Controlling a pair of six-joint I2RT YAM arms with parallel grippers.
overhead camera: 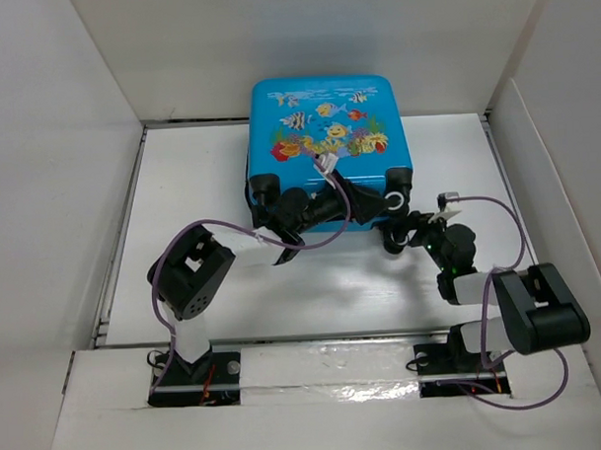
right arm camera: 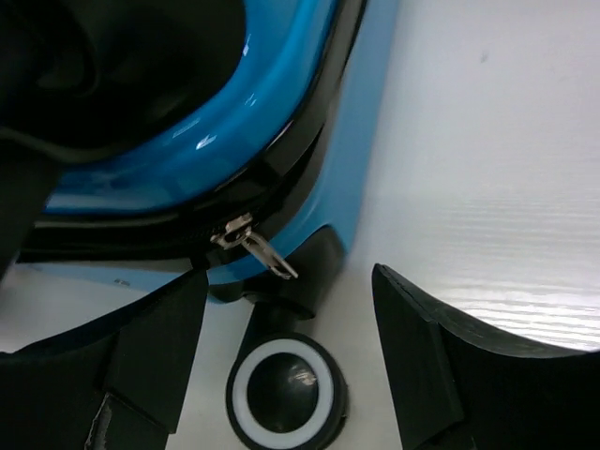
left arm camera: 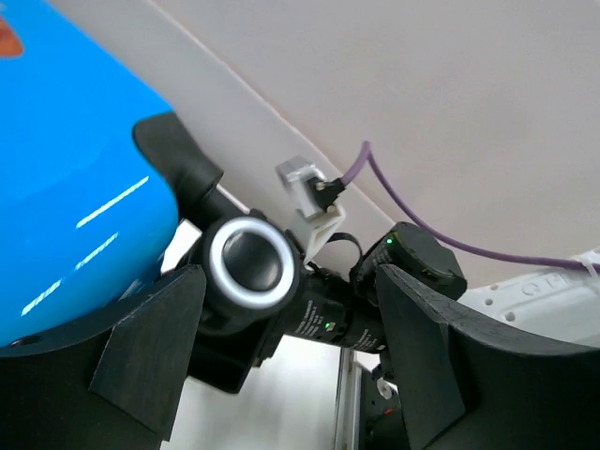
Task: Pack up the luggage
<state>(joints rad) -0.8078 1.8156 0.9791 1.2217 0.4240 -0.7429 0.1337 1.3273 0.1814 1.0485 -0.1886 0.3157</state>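
The luggage, a bright-blue suitcase with a fish print, lies flat at the back of the table with its lid down and its wheels toward me. My left gripper is open along its near edge, by the near-right wheel. In the left wrist view that white-ringed wheel sits between the open fingers, with the blue shell at the left. My right gripper is open just in front of the same corner. In the right wrist view the metal zipper pull hangs above the wheel.
White walls enclose the white table on the left, back and right. A purple cable loops over the left arm, and another runs by the right arm. The right arm's body is close beyond my left fingers.
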